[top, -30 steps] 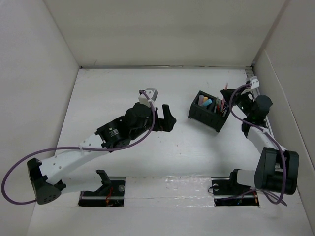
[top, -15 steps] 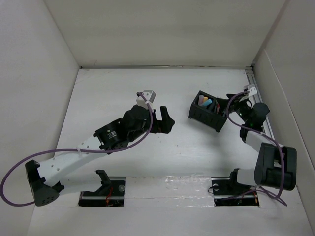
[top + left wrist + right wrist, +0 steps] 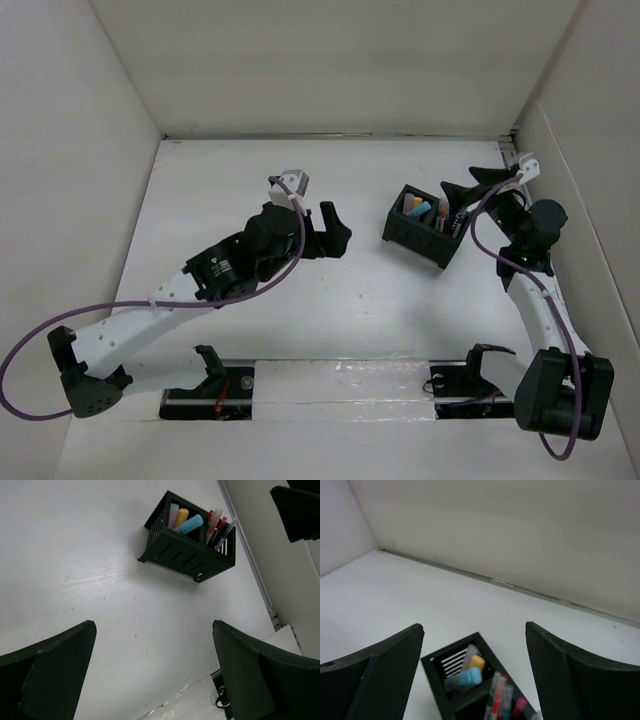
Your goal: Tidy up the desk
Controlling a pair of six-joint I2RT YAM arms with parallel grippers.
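The desk [image 3: 240,180] is a plain white tabletop. On its right half stands a black compartmented organizer [image 3: 425,228], slightly turned. It holds blue and yellow highlighters [image 3: 468,676] in one compartment and several thin pens [image 3: 500,696] in another. My right gripper [image 3: 472,183] hovers open just behind and above the organizer [image 3: 445,680], with nothing between its fingers [image 3: 380,670]. My left gripper [image 3: 338,228] is open and empty over the bare desk [image 3: 75,555], left of the organizer [image 3: 189,550].
Upright white wall panels [image 3: 330,60] enclose the desk on the left, back and right. A metal rail [image 3: 520,200] runs along the right edge. Both arm bases [image 3: 210,385] sit at the near edge.
My right gripper has opened and drawn up and back from the organizer. The left arm has shifted a little toward the back left, still open.
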